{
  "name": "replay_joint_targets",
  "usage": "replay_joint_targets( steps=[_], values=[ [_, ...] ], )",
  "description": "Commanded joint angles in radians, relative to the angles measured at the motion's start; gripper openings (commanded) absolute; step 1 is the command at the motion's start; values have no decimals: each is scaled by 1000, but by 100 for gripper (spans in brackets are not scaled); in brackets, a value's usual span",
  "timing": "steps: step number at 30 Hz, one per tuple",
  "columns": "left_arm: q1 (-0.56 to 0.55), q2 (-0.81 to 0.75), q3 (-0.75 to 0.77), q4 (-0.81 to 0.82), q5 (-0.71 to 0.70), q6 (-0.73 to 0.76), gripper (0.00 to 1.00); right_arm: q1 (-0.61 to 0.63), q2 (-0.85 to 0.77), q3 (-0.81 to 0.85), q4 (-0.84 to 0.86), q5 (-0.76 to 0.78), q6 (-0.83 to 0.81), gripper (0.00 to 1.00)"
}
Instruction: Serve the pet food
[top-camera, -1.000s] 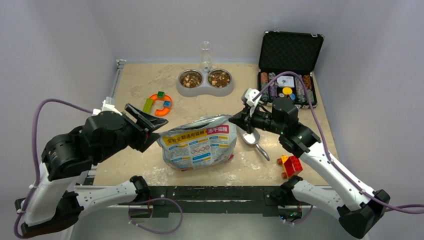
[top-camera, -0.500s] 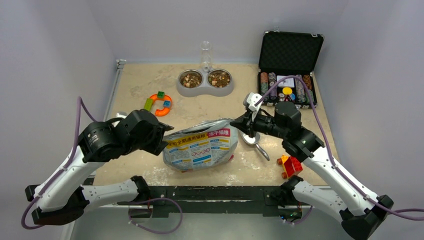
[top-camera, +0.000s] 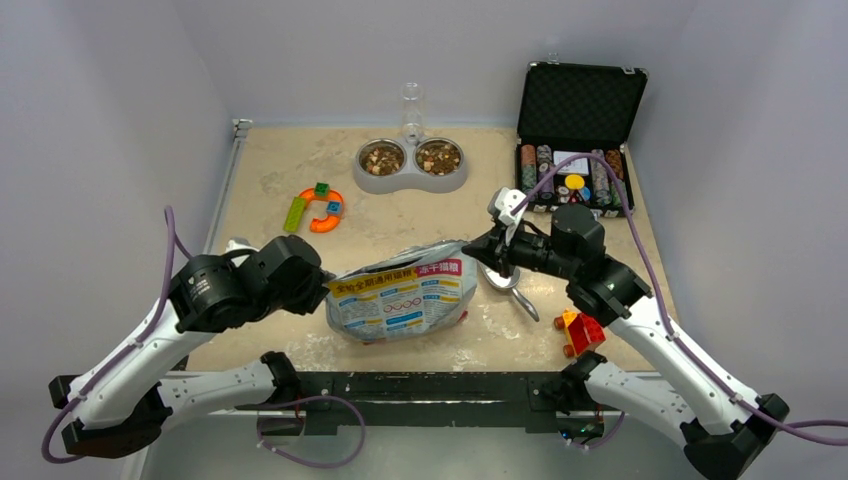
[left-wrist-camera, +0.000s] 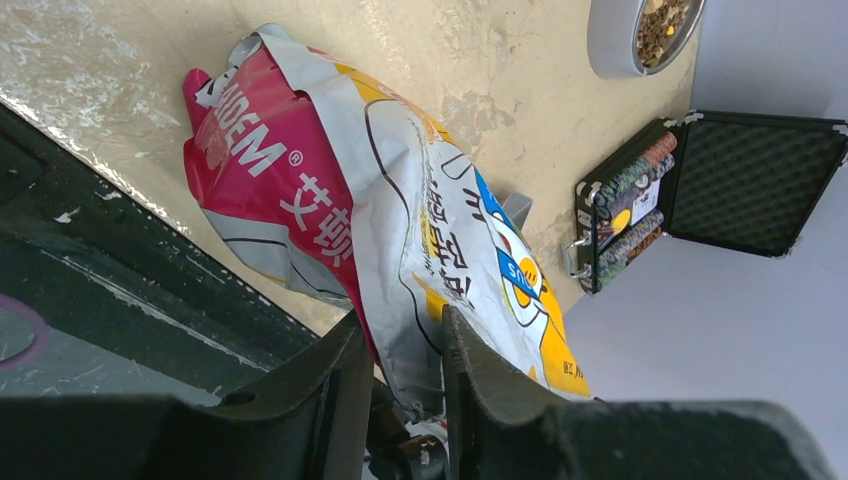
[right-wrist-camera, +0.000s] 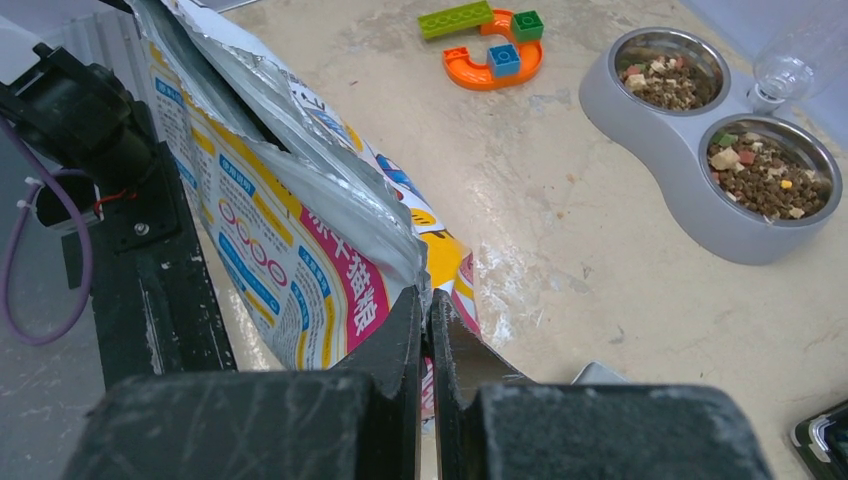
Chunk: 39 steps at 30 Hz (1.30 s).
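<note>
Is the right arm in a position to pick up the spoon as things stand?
Probably not yet. The spoon lies close by on the table, just below the right gripper, but that gripper is shut on the bag's torn top edge and would have to let go first.

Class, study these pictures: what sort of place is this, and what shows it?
Probably a robot test cell, not a home: plain walls box in a table, two robot arms are mounted at its edge, and the props are mismatched: pet bowls, poker chip case, toy blocks.
</note>
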Motion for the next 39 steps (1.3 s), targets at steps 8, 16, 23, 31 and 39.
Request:
replay_joint_targets(
  steps=[8, 16, 23, 31, 39],
  values=[
    [15, 25, 19, 90, -38, -372, 31, -8, -38, 28, 32, 54, -61, 0],
    [20, 47, 36, 135, -27, -361, 0, 9, -30, 31, 12, 70, -118, 0],
    [25, 25, 74, 64, 11, -342, 0, 16, -8, 93, -124, -14, -289, 0],
    [34, -43, -19, 156, 35, -346, 8, 74, 108, 211, -201, -52, -365, 51],
    [44, -69, -26, 152, 9, -339, 0, 126, 219, 340, -386, -13, -509, 47]
  ],
)
